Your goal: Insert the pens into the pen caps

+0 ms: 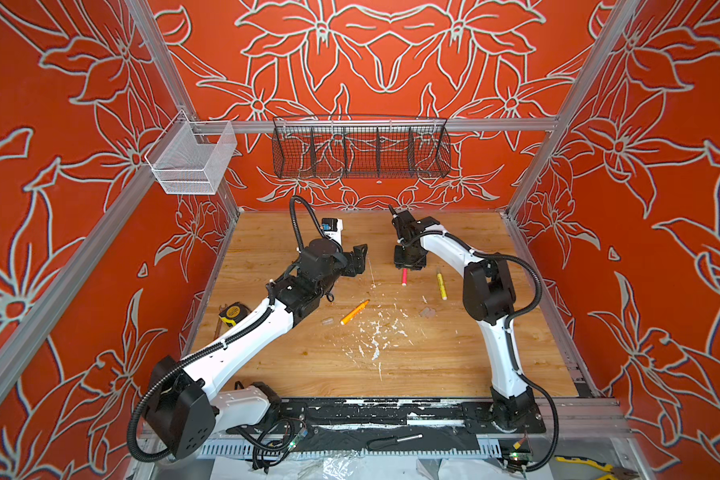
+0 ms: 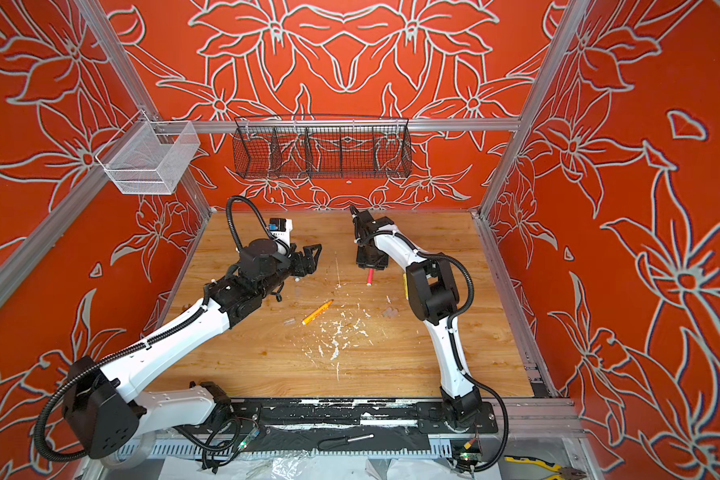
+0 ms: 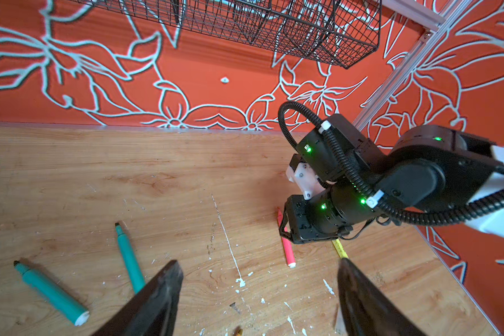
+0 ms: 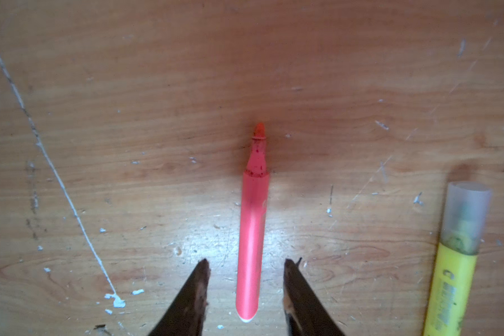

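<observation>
A pink pen lies uncapped on the wood, tip pointing away. My right gripper is open, its fingers astride the pen's white butt end without touching it. In both top views this gripper hangs over the pink pen. Beside it lies a yellow pen with a clear pen cap on its tip. My left gripper stands wide open and empty above the table. Two teal pens lie nearby. An orange pen lies mid-table, with loose clear caps either side.
White paint flecks are scattered mid-table. A tape measure sits at the left edge. A black wire basket hangs on the back rail and a white mesh basket on the left rail. A screwdriver lies on the front rail.
</observation>
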Tool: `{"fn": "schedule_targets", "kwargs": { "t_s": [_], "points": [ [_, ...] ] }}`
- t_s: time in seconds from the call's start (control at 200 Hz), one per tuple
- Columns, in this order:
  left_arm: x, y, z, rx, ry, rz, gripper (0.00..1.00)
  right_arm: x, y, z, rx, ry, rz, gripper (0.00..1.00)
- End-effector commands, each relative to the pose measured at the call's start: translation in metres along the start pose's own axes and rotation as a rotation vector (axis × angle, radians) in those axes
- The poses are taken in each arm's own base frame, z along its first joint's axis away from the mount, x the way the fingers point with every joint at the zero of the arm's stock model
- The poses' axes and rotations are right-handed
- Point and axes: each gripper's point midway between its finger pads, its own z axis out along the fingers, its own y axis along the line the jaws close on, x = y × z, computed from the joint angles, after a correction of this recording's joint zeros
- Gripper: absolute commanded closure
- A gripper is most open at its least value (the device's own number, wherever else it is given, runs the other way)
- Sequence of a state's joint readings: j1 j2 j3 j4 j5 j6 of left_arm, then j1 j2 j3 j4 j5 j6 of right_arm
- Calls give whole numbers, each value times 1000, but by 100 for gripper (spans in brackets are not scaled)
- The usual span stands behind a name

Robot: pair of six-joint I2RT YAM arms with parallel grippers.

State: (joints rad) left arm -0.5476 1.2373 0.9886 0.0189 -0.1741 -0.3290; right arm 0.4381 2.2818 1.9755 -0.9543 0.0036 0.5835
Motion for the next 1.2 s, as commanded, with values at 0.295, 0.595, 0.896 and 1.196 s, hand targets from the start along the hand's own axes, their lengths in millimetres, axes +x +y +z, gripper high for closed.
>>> {"fn": "schedule_targets", "kwargs": {
  "t_s": [0.295, 0.595, 0.896, 1.196],
  "points": [
    [9, 10, 11, -57, 62, -26, 19, -11, -8, 25, 49, 21, 16, 69],
    [9, 10, 11, -56, 57, -26, 19, -11, -12, 37, 55, 38, 37, 71],
    [8, 10, 11, -55, 54, -19, 19, -11, -14, 30, 53, 23, 36, 90],
    [18, -13, 15, 91, 78, -13, 19, -25, -3, -30, -67, -140, 40, 97]
  ]
}}
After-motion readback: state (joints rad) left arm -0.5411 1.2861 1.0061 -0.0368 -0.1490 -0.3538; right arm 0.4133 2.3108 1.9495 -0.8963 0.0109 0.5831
